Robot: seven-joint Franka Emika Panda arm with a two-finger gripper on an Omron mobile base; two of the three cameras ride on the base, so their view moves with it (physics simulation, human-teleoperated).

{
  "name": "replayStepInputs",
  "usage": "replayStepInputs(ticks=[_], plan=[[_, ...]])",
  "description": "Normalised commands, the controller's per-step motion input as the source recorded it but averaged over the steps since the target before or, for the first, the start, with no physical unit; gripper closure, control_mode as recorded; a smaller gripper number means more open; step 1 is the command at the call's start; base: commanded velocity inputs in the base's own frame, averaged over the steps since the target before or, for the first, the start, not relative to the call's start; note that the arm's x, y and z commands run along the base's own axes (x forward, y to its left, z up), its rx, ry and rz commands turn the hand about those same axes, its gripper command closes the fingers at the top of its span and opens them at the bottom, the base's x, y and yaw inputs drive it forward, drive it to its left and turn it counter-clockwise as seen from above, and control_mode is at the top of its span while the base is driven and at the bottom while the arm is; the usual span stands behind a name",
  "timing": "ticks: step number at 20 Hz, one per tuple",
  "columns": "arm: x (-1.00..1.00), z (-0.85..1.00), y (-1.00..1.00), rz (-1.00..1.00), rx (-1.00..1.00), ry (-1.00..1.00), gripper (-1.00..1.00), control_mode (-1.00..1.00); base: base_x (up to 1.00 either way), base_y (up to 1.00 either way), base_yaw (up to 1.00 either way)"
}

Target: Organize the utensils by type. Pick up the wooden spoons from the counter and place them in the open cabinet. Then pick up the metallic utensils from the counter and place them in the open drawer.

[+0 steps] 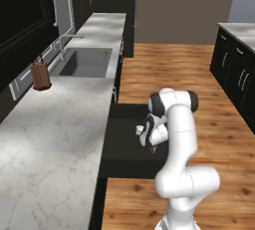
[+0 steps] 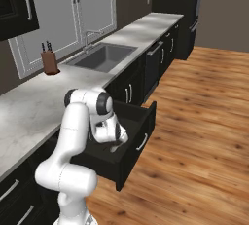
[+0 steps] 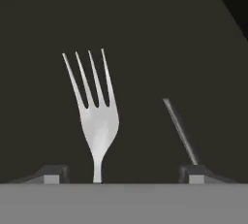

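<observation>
My gripper (image 3: 123, 174) is down inside the open drawer (image 2: 141, 126), with its fingertips (image 3: 53, 172) wide apart. A silver fork (image 3: 97, 116) lies on the drawer's dark floor between them, tines pointing away from the hand, touching neither tip. A thin silver rod (image 3: 180, 131), which may be another utensil's handle, slants up from the right tip. From the base views the gripper (image 2: 115, 146) (image 1: 149, 147) hangs over the pulled-out drawer (image 1: 129, 147), beside the white marble counter (image 1: 55, 139). The wooden spoons and the open cabinet are out of view.
A sink (image 1: 87, 62) with a tap is set into the counter further along. A brown knife block (image 1: 40, 74) stands by the wall. Black cabinet fronts (image 2: 129, 90) run under the counter, and wooden floor (image 2: 194, 136) lies to the right.
</observation>
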Motion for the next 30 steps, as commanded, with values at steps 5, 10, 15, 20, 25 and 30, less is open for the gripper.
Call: replayStepInputs(ticks=[5, 10, 15, 20, 25, 30], plan=[[0.02, 0.99, 0.04, 0.0, 0.14, -0.15, -1.0, -1.0, 0.0, 0.0, 0.0], [-0.07, 1.0, 0.13, 0.02, 0.01, 0.07, -1.0, -1.0, 0.0, 0.0, 0.0], [-0.14, 1.0, 0.0, 0.0, 0.0, 0.11, -1.0, -1.0, 0.0, 0.0, 0.0], [-0.01, 1.0, 0.0, 0.0, 0.01, 0.05, -1.0, -1.0, 0.0, 0.0, 0.0], [-0.26, 1.0, -0.15, 0.0, 0.06, 0.0, -1.0, -1.0, 0.0, 0.0, 0.0], [-0.44, 1.0, -0.13, 0.0, 0.05, 0.0, -1.0, -1.0, 0.0, 0.0, 0.0]])
